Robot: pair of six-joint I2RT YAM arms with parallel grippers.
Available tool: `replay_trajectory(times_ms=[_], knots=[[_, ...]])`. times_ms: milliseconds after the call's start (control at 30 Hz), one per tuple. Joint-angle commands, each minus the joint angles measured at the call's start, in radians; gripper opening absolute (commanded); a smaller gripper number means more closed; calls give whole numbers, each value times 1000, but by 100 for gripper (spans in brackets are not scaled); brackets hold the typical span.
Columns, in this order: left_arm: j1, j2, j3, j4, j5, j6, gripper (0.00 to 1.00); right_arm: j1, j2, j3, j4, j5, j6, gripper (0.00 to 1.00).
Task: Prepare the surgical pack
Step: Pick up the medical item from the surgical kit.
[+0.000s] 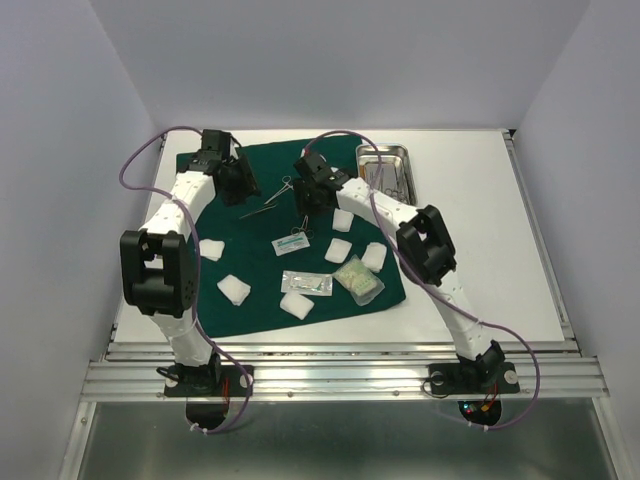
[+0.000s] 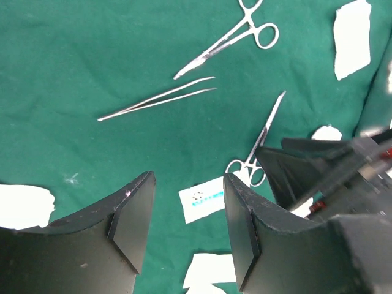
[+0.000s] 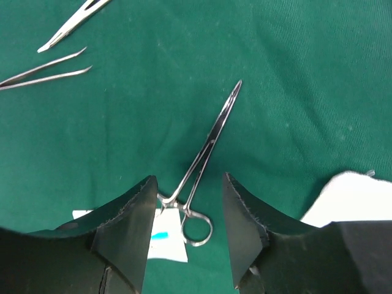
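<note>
Between the black fingers of the right claw, which stand wide apart and hold nothing, lies a slim steel ring-handled forceps; its finger rings sit just under the gap, partly over a small white paper packet with blue print, and its closed tips point away from the claw across the dark green cloth drape; whether the fingers touch the cloth I cannot tell. Farther out on the claw's left lie thin steel tweezers and the tip of a second steel forceps, both apart from the first; close on the claw's right is a white gauze pad. Beyond that, just beside the drape's far corner, the small rectangular steel tray sits on the white counter, with what look like instruments in it. The left claw hangs over the drape beside the right one, likewise wide and empty, the same packet below its gap.

The step in hand looks like lifting instruments off the drape, probably for the tray; the next move calls for the right claw to descend straight, centre on the shanks just ahead of the rings, and close without catching the packet beneath; thin steel lying flat on cloth may slip from a shallow pinch.
</note>
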Motion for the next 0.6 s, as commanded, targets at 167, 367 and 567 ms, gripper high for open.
replay_trajectory(times_ms=[167, 367, 567], knots=[[-10, -44, -14, -2, 12, 28, 59, 19, 98, 127, -67, 99, 25, 45], [-8, -43, -21, 6, 24, 28, 59, 39, 151, 155, -71, 211, -1, 33], [-10, -47, -25, 9, 28, 28, 59, 39, 168, 169, -82, 225, -18, 33]])
